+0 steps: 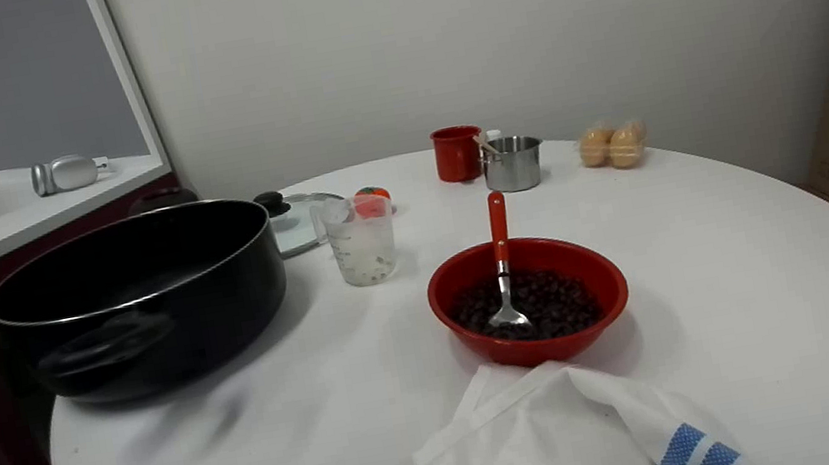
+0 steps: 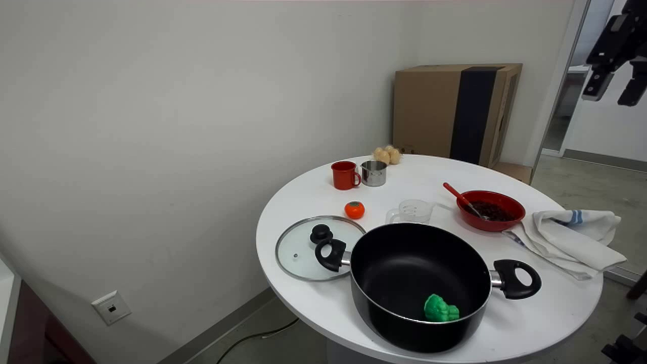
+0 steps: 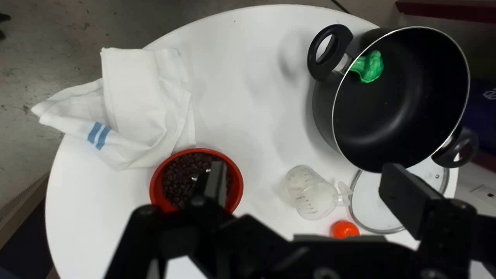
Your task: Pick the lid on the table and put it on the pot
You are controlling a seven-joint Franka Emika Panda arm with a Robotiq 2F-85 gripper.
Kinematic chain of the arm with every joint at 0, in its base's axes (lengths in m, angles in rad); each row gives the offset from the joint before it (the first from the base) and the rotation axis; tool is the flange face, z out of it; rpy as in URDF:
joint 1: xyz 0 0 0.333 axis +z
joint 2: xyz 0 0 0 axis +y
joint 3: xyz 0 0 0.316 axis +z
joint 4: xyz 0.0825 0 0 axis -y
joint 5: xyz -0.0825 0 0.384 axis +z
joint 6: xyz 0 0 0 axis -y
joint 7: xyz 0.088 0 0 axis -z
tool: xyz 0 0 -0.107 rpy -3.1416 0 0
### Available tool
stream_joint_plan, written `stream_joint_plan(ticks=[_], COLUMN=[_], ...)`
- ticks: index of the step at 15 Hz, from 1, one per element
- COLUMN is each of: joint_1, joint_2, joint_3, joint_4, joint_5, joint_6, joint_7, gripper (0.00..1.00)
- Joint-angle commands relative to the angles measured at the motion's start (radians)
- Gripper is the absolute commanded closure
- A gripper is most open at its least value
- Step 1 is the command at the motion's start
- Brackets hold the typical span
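Uncovered pot (image 2: 394, 323), waiting lid (image 2: 301, 253)

The lid lies knob (image 2: 321, 232) up on the table (image 2: 419, 182), beside the pot, which holds a green toy (image 2: 440, 309). In an exterior view the gripper (image 2: 611, 97) hangs well apart from both, jaws spread wide, gripping nothing. The task looks unbegun: grasping, lifting and placing the lid are all left.

One black pot (image 2: 409, 278), one lid (image 2: 301, 259), one bowl (image 1: 544, 350), one towel (image 3: 135, 93)
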Motion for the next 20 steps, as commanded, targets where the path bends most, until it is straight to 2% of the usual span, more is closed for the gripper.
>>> stream_joint_plan(ticks=[1, 5, 11, 13, 16, 17, 20], joint_1=[0.004, 0.029, 0.037, 0.037, 0.036, 0.027, 0.029], joint_2=[0.137, 0.306, 0.525, 0.548, 0.526, 0.546, 0.546], joint_3=[0.013, 0.027, 0.128, 0.167, 0.205, 0.205, 0.215], joint_4=[0.141, 0.314, 0.508, 0.507, 0.408, 0.461, 0.425], joint_5=[0.026, 0.089, 0.121, 0.105, 0.060, 0.085, 0.074], joint_6=[0.067, 0.136, 0.140, 0.148, 0.162, 0.149, 0.149], joint_7=[0.015, 0.021, 0.020, 0.006, -0.037, -0.003, -0.016], gripper=[0.00, 0.00, 0.00, 0.00, 0.00, 0.00, 0.00])
